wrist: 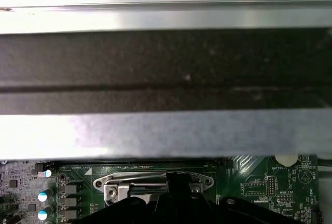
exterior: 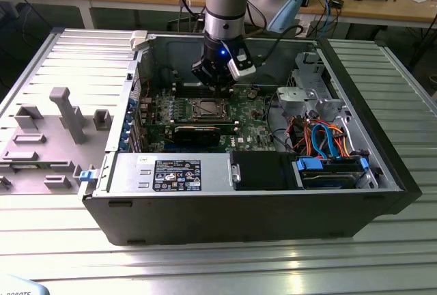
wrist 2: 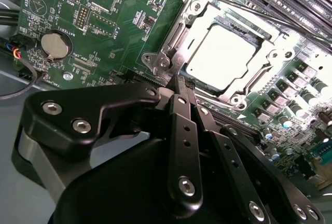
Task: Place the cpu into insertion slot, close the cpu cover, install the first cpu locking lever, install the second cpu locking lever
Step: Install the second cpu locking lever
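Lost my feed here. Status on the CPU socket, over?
Hand at the socket's corner. CPU seated, cover down over it. Nothing in the way.

exterior view high, wrist views near insertion slot [wrist 2: 224, 53]

Matt black metal gripper [wrist 2: 179, 86] with shiny steel screw heads. Dull silver-grey metal cpu [wrist 2: 223, 58], smooth, glaring under light. Thin silvery metal cpu cover [wrist 2: 194, 14], bright and polished. Glossy green circuit board [wrist 2: 124, 32]. Ribbed brushed-aluminium bench [exterior: 225, 268], satin sheen. Grey matt plastic tray [exterior: 41, 145] at the bench's edge on the exterior view's left.
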Action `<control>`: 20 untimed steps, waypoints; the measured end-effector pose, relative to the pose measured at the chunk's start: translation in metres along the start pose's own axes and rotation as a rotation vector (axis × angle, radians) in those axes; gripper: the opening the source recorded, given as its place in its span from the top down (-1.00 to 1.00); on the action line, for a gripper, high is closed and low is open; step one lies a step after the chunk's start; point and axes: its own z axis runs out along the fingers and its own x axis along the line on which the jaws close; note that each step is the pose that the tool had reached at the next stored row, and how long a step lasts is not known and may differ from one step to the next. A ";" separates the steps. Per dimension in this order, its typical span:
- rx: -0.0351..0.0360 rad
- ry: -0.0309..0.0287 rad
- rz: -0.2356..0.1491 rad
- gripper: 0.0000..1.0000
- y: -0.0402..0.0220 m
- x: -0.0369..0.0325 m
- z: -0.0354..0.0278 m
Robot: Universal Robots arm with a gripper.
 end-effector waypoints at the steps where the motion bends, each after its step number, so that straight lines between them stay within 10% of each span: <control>1: 0.0001 0.0001 0.000 0.79 -0.0002 0.0000 0.0000; 14: 0.0001 0.0001 0.000 0.79 -0.0085 -0.0001 -0.0002; 20: 0.0019 0.0000 0.000 0.79 -0.0081 -0.0002 -0.0098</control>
